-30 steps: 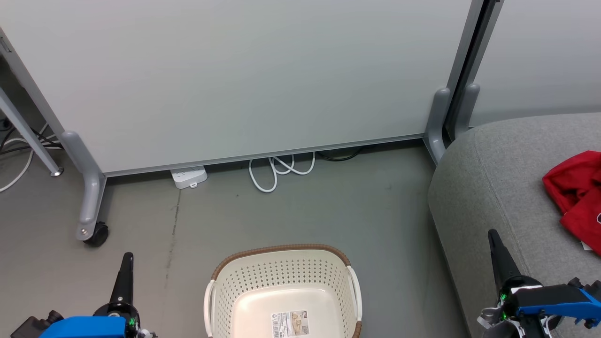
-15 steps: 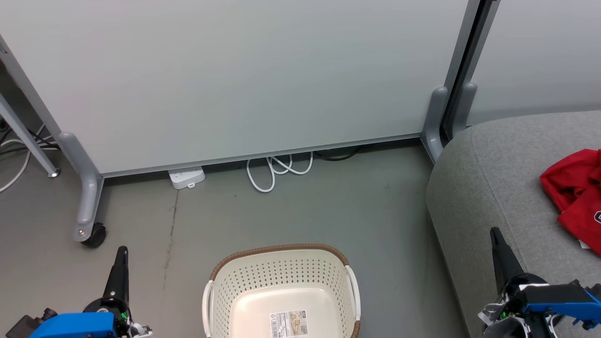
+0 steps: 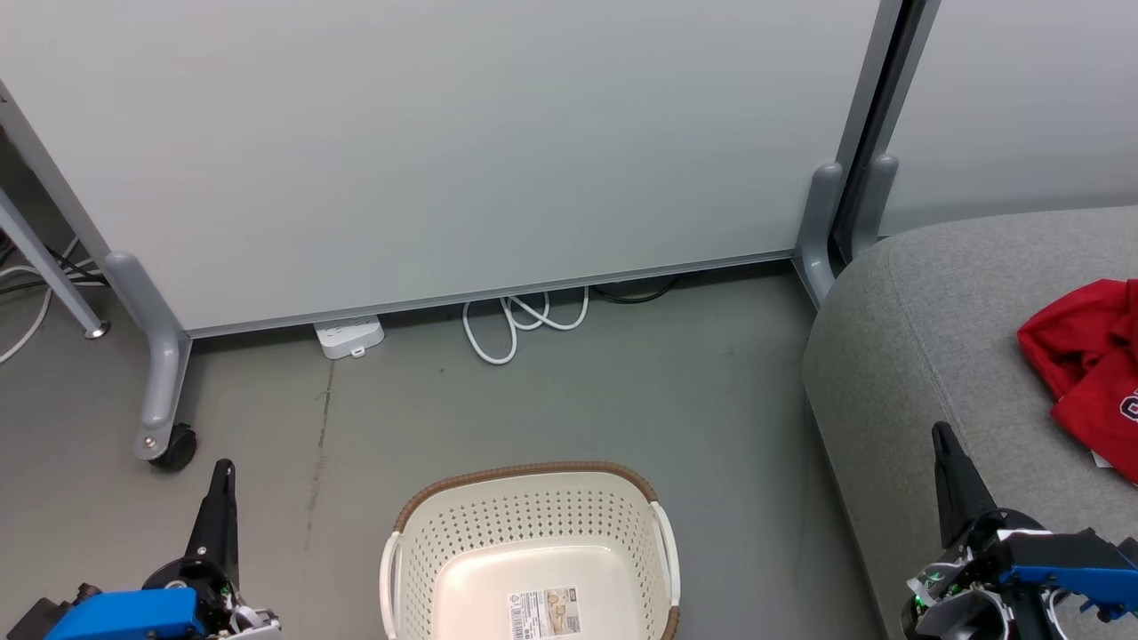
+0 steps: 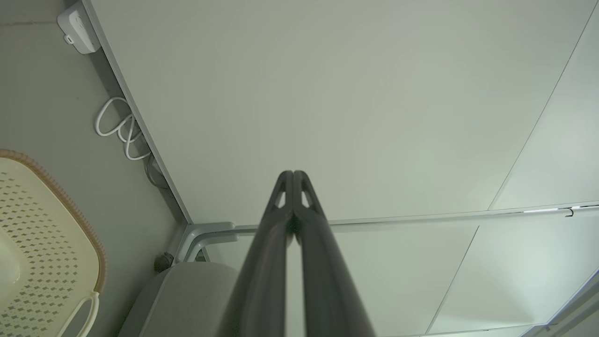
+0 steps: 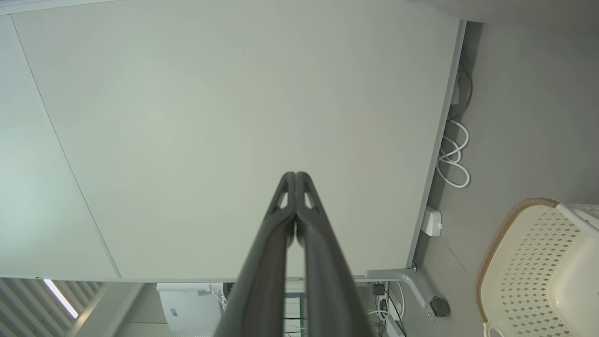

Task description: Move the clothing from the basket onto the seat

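My left gripper (image 3: 221, 469) has its two dark fingers pressed tip to tip with nothing between them. It hangs over bare floor (image 3: 622, 400), left of the basket (image 3: 524, 468) and apart from the basket's white side handle. My right gripper (image 3: 940, 433) is closed in the same way and is empty. It shows against the rounded left edge of the seat (image 3: 925, 329).

The basket stands on the floor between my two grippers, cut off by the bottom of the head view. Its pale bottom carries a printed label (image 3: 544, 613). The clothing (image 3: 1089, 356) lies in a red heap on the seat, well right of my right gripper and running off the frame's right edge. I think a bit of white lettering shows on it, but I cannot tell whether it is one garment or two.

A wide strip of open floor separates the basket's right handle from the seat's edge. More floor runs from the basket's far rim to the partition panel (image 3: 444, 151). A power strip (image 3: 348, 336) and a looped white cable (image 3: 520, 320) lie against the panel's lower rail. The panel's grey foot with its caster (image 3: 173, 447) stands beyond my left gripper, apart from it.
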